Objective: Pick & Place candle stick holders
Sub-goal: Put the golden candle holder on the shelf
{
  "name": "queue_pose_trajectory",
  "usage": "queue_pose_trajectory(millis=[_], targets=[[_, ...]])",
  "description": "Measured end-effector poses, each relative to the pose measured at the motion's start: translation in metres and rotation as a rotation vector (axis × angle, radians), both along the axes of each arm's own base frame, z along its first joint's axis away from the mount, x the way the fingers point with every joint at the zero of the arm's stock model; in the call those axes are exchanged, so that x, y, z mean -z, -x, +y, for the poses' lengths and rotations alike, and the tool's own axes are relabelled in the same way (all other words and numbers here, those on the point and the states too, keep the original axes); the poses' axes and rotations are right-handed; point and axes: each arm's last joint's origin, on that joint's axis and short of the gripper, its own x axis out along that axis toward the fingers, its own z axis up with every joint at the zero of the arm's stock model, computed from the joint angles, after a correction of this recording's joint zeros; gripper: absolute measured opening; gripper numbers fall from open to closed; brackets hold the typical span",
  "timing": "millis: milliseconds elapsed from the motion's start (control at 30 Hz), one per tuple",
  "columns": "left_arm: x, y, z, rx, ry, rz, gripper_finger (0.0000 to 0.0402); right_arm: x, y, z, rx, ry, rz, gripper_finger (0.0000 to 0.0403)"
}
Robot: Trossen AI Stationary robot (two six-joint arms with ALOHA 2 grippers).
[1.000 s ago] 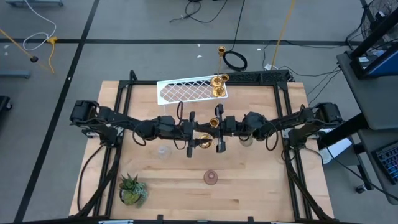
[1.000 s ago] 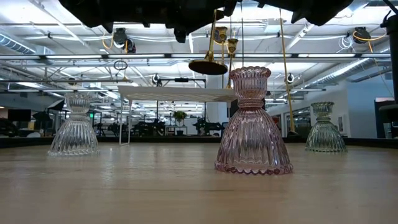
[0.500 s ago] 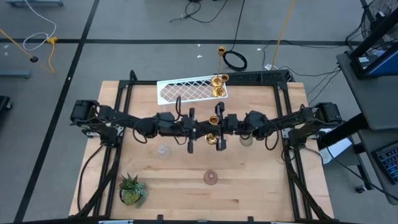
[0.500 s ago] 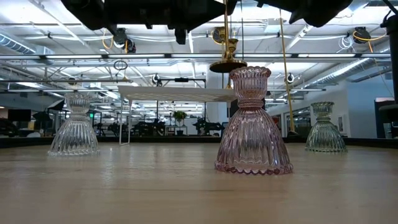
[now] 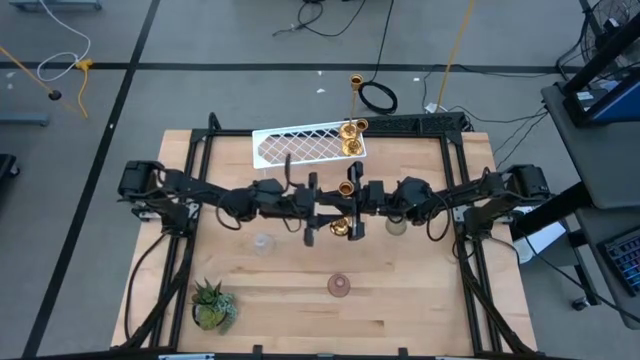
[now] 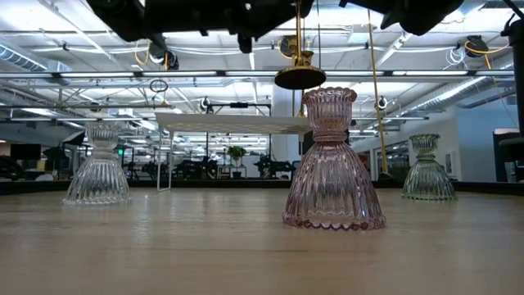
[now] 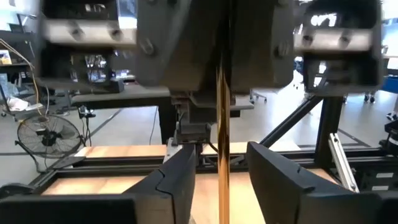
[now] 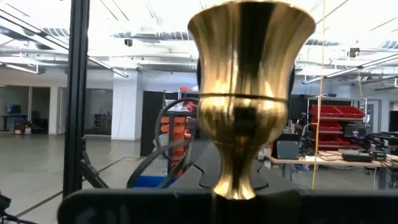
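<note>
Overhead looks straight down, low view sits table-level – both share the pink holder (image 6: pixel 333 160).

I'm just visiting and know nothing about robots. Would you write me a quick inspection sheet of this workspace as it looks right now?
Surface: wooden table, black frame around it.
Job's things: one gold candle stick holder held in the air between both arms, base down; more gold holders on the white wire rack; clear glass holder, pink glass holder and greenish glass holder standing on the table.
Clutter: spiky potted plant at a near corner.
Grippers: right gripper shut on the gold holder's cup end; left gripper has its fingers either side of the stem.
Cables: coiled black cable on the floor beyond the table.
Surroundings: a large open workshop; no people seen.
</note>
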Motion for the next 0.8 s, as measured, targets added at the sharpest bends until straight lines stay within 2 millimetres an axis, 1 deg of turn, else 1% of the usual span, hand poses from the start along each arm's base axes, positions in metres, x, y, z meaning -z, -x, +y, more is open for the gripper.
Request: queue_pose_trajectory(millis=[100, 200, 267, 400, 567, 633, 733, 800], targets=[[0.007, -0.016, 0.000, 0.000, 0.001, 0.018, 0.0160, 0.000, 0.000, 0.000, 0.001, 0.000, 0.003, 0.0000], [0.014, -0.027, -0.001, 0.000, 0.007, 0.038, 0.0150, 0.002, -0.001, 0.000, 0.000, 0.001, 0.023, 0.0000], [0.017, -0.028, -0.001, 0.002, 0.016, 0.051, 0.0132, 0.003, -0.001, 0.000, -0.003, 0.003, 0.037, 0.0000], [0.023, -0.027, -0.001, 0.003, 0.028, 0.100, 0.0082, 0.004, -0.002, 0.000, -0.005, 0.005, 0.040, 0.0000], [0.021, -0.027, -0.001, 0.003, 0.015, 0.093, 0.0016, 0.008, -0.003, 0.000, -0.006, 0.008, 0.090, 0.0000], [0.021, -0.027, -0.001, 0.002, 0.007, 0.097, 0.0007, 0.010, -0.004, 0.000, -0.006, 0.011, 0.104, 0.0000], [0.022, -0.026, -0.002, 0.004, 0.008, 0.108, 0.0011, 0.009, -0.004, 0.002, -0.017, 0.025, 0.102, 0.0000], [0.024, -0.026, -0.003, 0.008, 0.004, 0.123, 0.0006, 0.010, -0.004, 0.003, -0.045, 0.059, 0.108, 0.0002]])
